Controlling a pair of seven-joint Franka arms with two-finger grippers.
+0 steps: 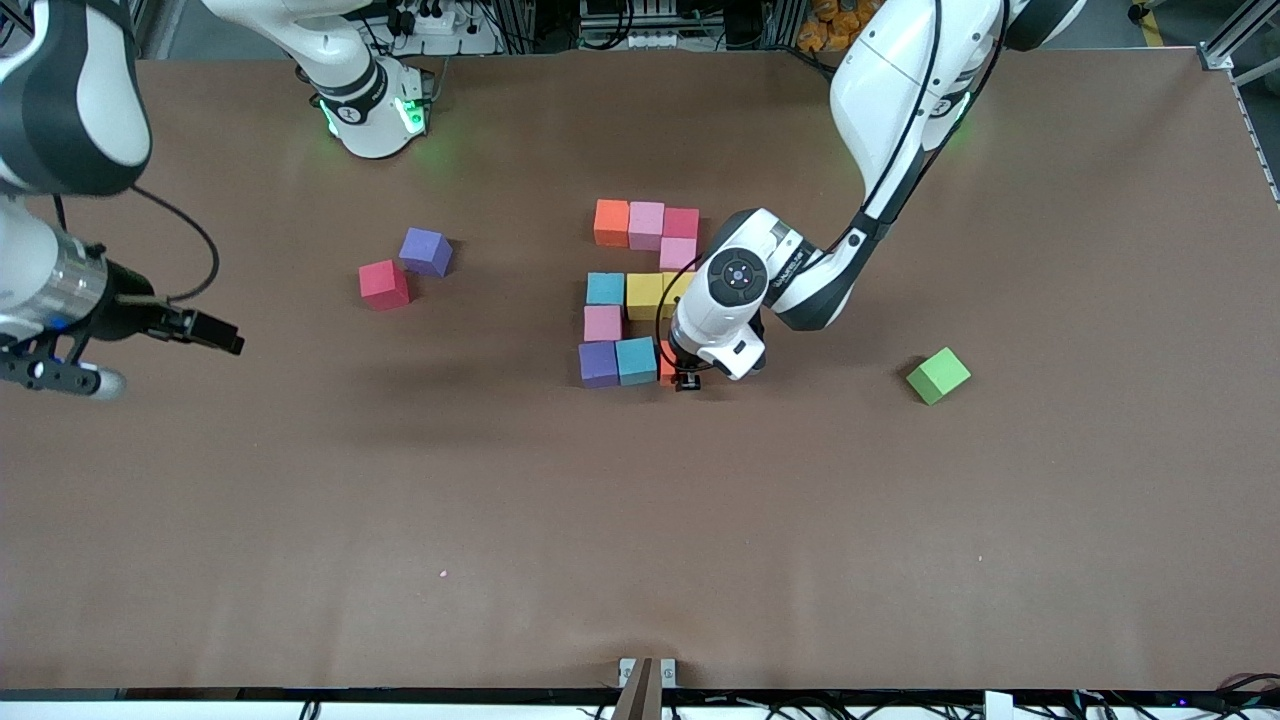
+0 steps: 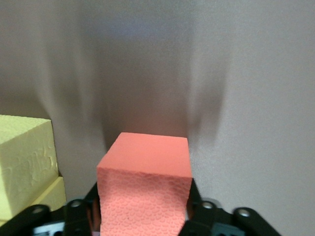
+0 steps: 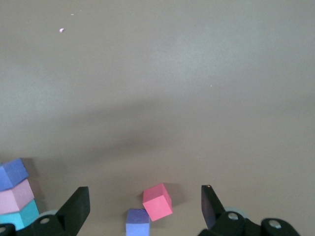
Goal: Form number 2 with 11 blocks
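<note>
The number 2 (image 1: 645, 296) lies mid-table as rows of blocks. The row farthest from the front camera is orange (image 1: 611, 222), pink (image 1: 646, 225) and red-pink (image 1: 681, 222). The nearest row is purple (image 1: 598, 363), light blue (image 1: 636, 360) and an orange block (image 1: 667, 362) (image 2: 145, 172). My left gripper (image 1: 687, 380) (image 2: 143, 196) stands low over that orange block, open, its fingers just off the block's sides. Yellow blocks (image 2: 24, 157) sit beside it. My right gripper (image 1: 75, 378) (image 3: 144, 196) waits open in the air at the right arm's end.
A loose red cube (image 1: 384, 284) (image 3: 157, 201) and a purple cube (image 1: 426, 251) (image 3: 138, 222) touch at a corner toward the right arm's end. A green cube (image 1: 937, 375) sits alone toward the left arm's end. The left arm hides part of the digit's middle row.
</note>
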